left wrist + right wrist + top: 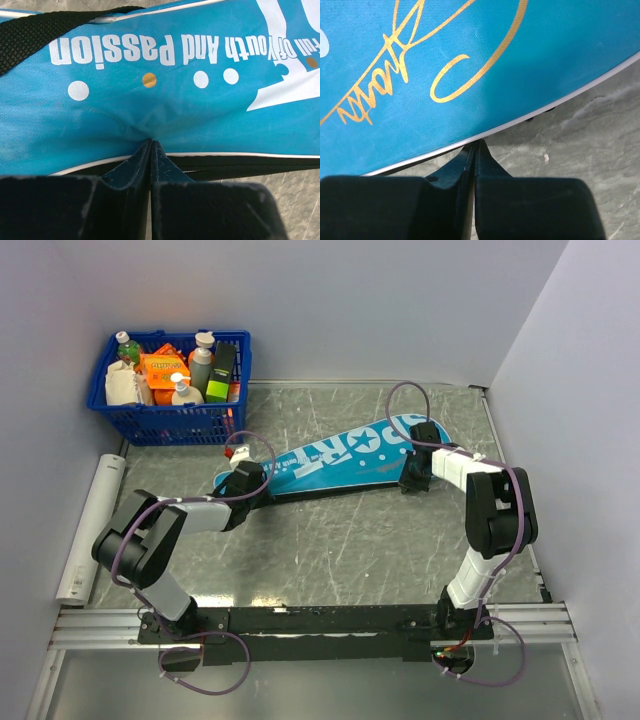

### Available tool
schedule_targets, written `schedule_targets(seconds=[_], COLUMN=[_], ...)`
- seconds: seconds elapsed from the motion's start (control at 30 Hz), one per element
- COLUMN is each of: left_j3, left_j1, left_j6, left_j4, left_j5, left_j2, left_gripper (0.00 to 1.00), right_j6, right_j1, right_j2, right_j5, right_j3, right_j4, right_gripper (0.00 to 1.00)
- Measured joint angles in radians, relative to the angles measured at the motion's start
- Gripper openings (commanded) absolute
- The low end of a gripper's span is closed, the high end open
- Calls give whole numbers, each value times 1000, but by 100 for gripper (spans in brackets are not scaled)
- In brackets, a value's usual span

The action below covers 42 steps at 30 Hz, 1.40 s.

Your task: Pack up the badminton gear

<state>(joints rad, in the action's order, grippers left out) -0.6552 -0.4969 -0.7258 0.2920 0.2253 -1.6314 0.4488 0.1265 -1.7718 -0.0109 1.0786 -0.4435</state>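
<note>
The long teal bag (340,455) printed "SPORT" lies flat and slanted across the table, narrow end at the left, wide end at the right. My left gripper (258,483) is at the narrow end. In the left wrist view it (150,140) is shut on a puckered fold of the bag (150,100), just above the white piping and the black zipper (250,169). My right gripper (412,480) is at the wide end. In the right wrist view it (477,143) is shut, tips against the piped rim of the bag (420,75), and nothing shows between them.
A blue basket (160,426) of bottles and packets stands at the back left. A white roll (92,530) lies along the left wall. The bag's black strap (40,30) lies across its narrow end. Walls close in on the left, back and right.
</note>
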Motion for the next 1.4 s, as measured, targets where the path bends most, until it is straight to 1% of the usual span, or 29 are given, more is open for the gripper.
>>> schedule_targets(seconds=[0.13, 0.3, 0.43, 0.6, 0.83, 1.1, 1.23, 1.3, 1.4], left_j3=[0, -2, -2, -4, -8, -8, -8, -3, 10], left_j1=[0, 0, 0, 0, 0, 0, 0, 0, 0], left_j6=[0, 0, 0, 1, 5, 8, 8, 8, 9], left_j4=[0, -1, 0, 0, 2, 6, 6, 5, -9], left_j5=[0, 0, 0, -1, -4, -18, -24, -38, -68], left_j2=[0, -1, -2, -3, -9, -8, -6, 1, 25], left_gripper=[9, 9, 8, 8, 7, 7, 6, 6, 9], right_j6=[-2, -1, 6, 26, 60, 98, 114, 120, 124], right_j1=[1, 34, 110, 224, 350, 490, 543, 557, 558], right_j2=[0, 0, -6, -42, -126, -285, -325, -329, -327], right_j5=[1, -3, -12, 8, 99, 255, 352, 373, 389], right_j3=[0, 1, 32, 111, 230, 369, 385, 387, 385], right_j4=[1, 1, -13, -22, -27, -5, 43, 64, 79], right_gripper=[0, 0, 0, 0, 0, 0, 0, 0, 0])
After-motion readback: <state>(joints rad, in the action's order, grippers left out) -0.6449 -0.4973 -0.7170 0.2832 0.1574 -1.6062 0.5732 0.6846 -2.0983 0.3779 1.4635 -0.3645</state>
